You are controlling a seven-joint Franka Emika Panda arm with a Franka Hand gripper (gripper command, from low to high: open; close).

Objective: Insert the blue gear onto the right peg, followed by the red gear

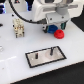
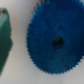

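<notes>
Filling wrist view: blue gear (image 2: pixel 56 42), toothed, centre-holed.

A white table (image 1: pixel 15 65) carries everything. Near its centre lies a grey rectangular plate (image 1: pixel 46 56) in a black frame. At about one o'clock from it the red gear (image 1: pixel 59 34) rests on the surface, the blue gear (image 1: pixel 51 29) touching it at ten o'clock.

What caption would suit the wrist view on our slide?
Close-up of the toothed blue gear with its dark centre hole, on a white surface.
</notes>
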